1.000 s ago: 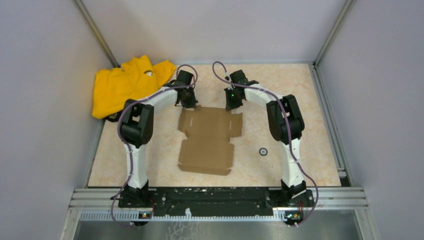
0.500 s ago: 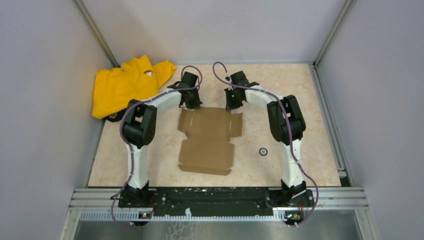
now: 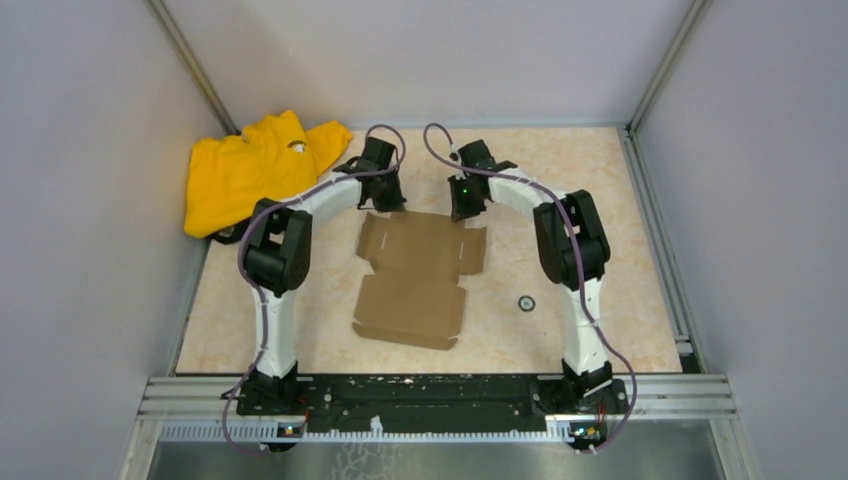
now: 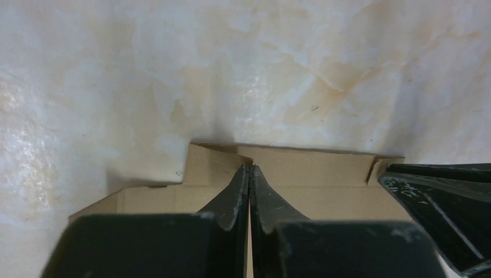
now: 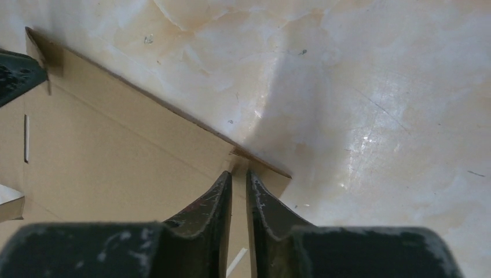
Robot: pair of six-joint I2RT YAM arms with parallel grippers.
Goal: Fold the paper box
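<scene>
Overhead, the box (image 3: pixel 415 280) lies flat and unfolded on the bench (image 3: pixel 620 200), with the left pincer (image 3: pixel 385 205) and right pincer (image 3: pixel 462 212) at its far edge, one near each corner. Left wrist view: that pincer is closed, tips pressed together over the edge. Right wrist view: tips stand a sliver apart at the cardboard's edge

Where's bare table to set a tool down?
Bare: right of the paper box, bar a small ring; the far right corner; the strip left of the box. Crowded: yellow garment in the far left corner; left claw and right claw at the box's far edge.
</scene>
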